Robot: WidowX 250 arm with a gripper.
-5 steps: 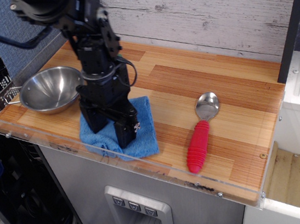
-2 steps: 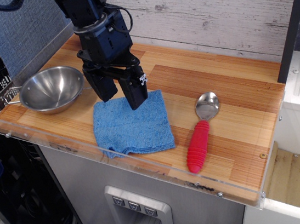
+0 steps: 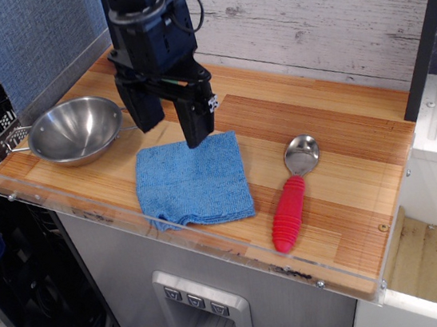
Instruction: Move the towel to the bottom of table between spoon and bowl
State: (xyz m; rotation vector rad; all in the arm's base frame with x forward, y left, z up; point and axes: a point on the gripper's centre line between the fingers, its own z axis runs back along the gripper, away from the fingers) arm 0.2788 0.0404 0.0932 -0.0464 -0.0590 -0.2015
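The blue towel (image 3: 193, 183) lies flat on the wooden table (image 3: 351, 194) near its front edge. It sits between the steel bowl (image 3: 74, 131) at the left and the red-handled spoon (image 3: 293, 194) at the right. My gripper (image 3: 172, 128) is open and empty. It hangs above the towel's back edge, clear of the cloth, with its two black fingers (image 3: 194, 122) pointing down.
A clear acrylic rim (image 3: 172, 238) runs along the table's front and left edges. A grey plank wall (image 3: 305, 23) stands behind the table. A dark post (image 3: 425, 31) rises at the back right corner.
My gripper let go of the towel and rose up and back from it. The towel now lies a little further right and flatter, and has stayed still over the last moment.
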